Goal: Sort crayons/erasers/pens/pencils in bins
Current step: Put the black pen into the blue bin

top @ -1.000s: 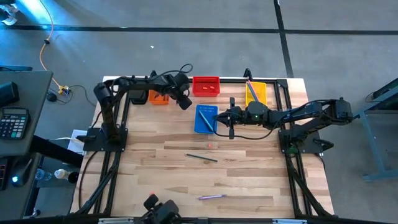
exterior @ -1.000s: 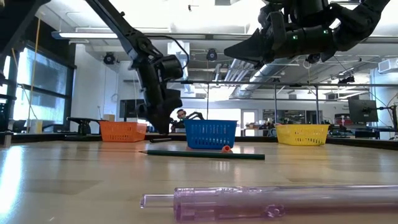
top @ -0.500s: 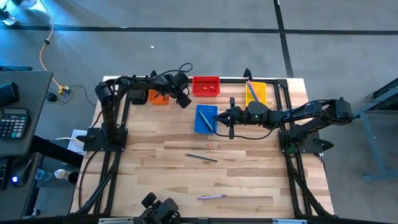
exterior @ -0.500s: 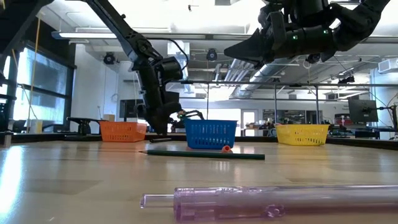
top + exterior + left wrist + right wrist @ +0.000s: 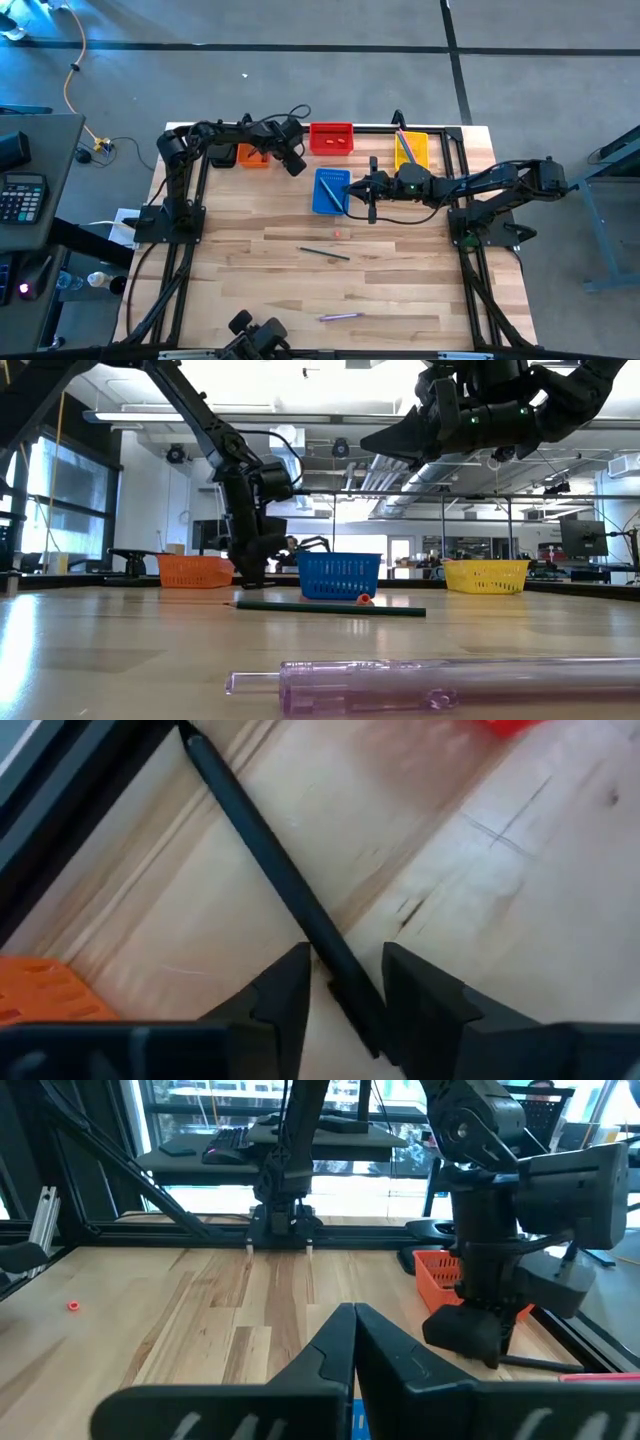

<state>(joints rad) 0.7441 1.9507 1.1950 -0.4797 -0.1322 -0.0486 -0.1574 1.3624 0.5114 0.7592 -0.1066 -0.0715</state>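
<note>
My left tool [image 5: 345, 982] straddles a thin dark pencil [image 5: 270, 870] on the table [image 5: 400, 290], fingers narrowing but not yet gripping; my right tool [image 5: 354, 1342] waits shut over the blue mesh bin [image 5: 328, 190]

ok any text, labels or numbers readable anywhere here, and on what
None can be read.
calculator on the side desk: its keys bear marks too small to read.
bins, e.g. the blue bin and the orange bin: no labels visible.
monitor in the room behind the table: nothing legible on its screen.
</note>
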